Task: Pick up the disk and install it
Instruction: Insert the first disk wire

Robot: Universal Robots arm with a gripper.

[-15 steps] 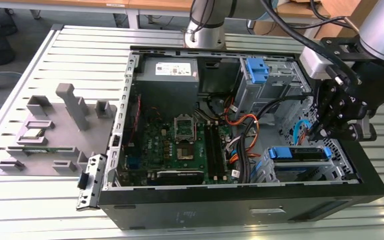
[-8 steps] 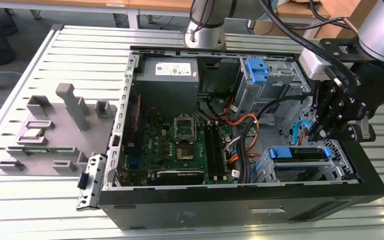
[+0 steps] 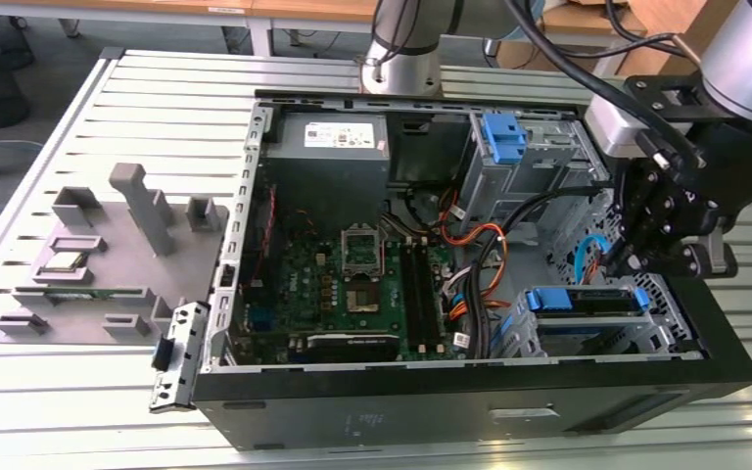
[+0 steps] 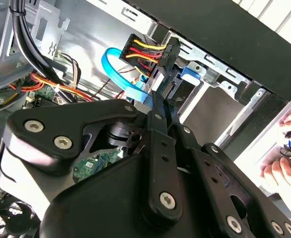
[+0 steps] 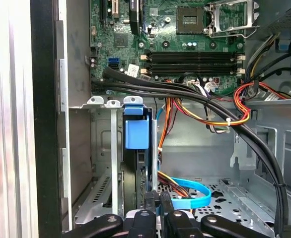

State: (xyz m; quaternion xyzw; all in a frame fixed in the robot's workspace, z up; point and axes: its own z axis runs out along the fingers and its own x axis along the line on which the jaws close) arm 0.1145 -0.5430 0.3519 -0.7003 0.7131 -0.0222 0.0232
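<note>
The disk [image 3: 586, 300], in its blue carrier, sits on edge in the drive cage at the case's front corner, on the exterior view's right. In the first wrist view the disk [image 5: 135, 148] stands in the cage slot with its blue tab up. My gripper [image 3: 640, 266] hangs just above that cage. Its two black fingers [image 5: 149, 218] are pressed close together beside the disk's cable end, and nothing shows between them. In the second wrist view my gripper [image 4: 159, 99] sits just below the black power plug [image 4: 158, 52] and the blue data cable [image 4: 119, 74].
The open computer case [image 3: 481, 401] lies on a slatted metal table. Thick black cables [image 5: 195, 96] and coloured wire bundles cross above the cage. An empty blue bracket [image 3: 500, 137] and the grey power supply [image 3: 330, 137] are at the back. A person's hand [image 4: 284, 168] rests outside the case.
</note>
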